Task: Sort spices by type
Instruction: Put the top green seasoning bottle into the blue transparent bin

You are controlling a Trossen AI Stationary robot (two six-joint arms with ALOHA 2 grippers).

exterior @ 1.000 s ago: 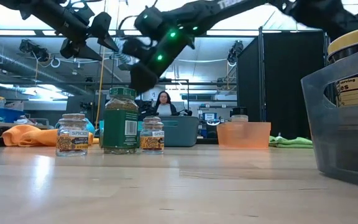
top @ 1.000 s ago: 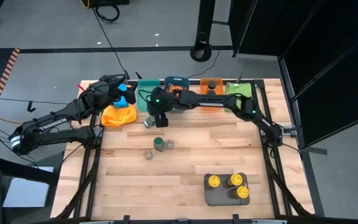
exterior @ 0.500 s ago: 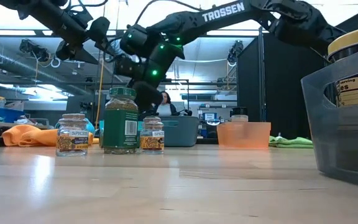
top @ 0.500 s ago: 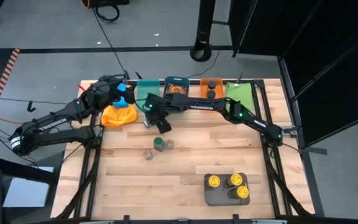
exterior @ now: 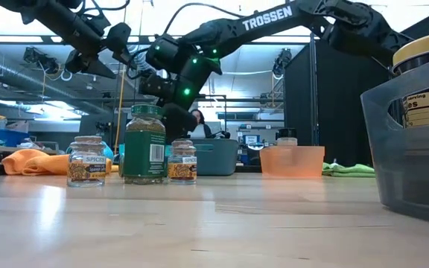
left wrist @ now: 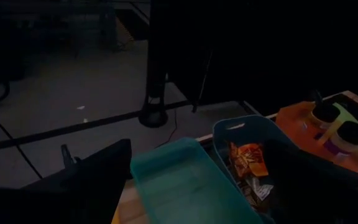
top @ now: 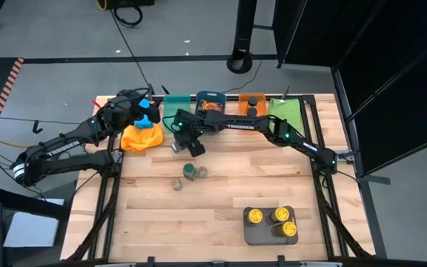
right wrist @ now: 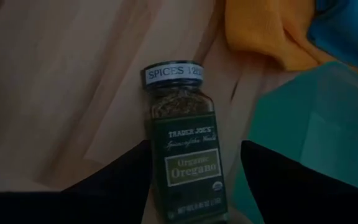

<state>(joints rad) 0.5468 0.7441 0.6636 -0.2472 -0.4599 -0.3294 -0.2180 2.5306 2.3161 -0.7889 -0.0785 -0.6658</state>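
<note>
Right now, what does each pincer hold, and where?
Left pincer: nothing. Right pincer straddles the lying oregano jar at its label; grip cannot be told.

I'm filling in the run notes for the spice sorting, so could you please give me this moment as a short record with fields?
Right gripper: at the table's far left part, fingers either side of an oregano jar lying on the wood, beside the teal bin
Left gripper: open, raised over the orange cloth
Loose jars: three upright mid-table; green-lidded jar in the middle
Grey tray: near edge, holding three yellow-lidded jars
Blue bin: holds foil packets
</note>
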